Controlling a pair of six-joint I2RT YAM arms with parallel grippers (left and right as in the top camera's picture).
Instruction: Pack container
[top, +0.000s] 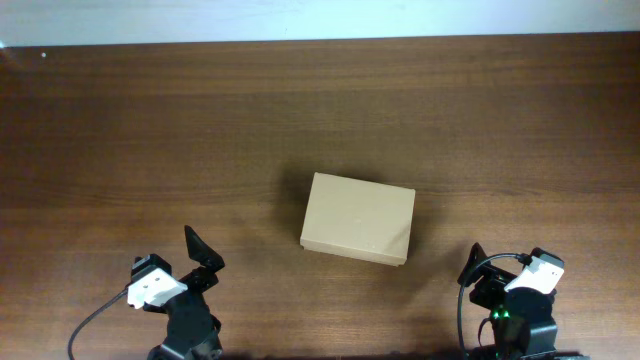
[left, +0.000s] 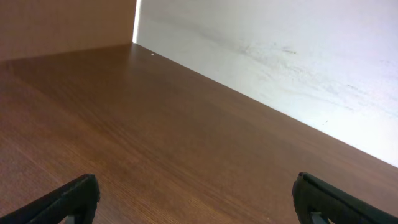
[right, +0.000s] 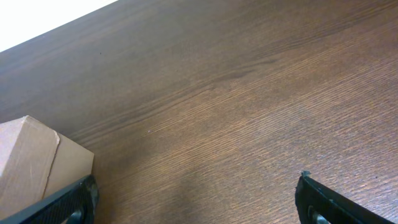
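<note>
So the left claw (left: 196, 186) is spread wide and holding nothing, just brown wood worktop (top: 150, 120) under it. The right claw (right: 198, 182) is the same deal, fingers far apart and empty. Both sit at the near edge, well apart from each other. The container (top: 358, 217) sits about mid-worktop with its flap down, a bit nearer the right claw and touching neither. One corner of it peeks in at the left of the right wrist view.
</note>
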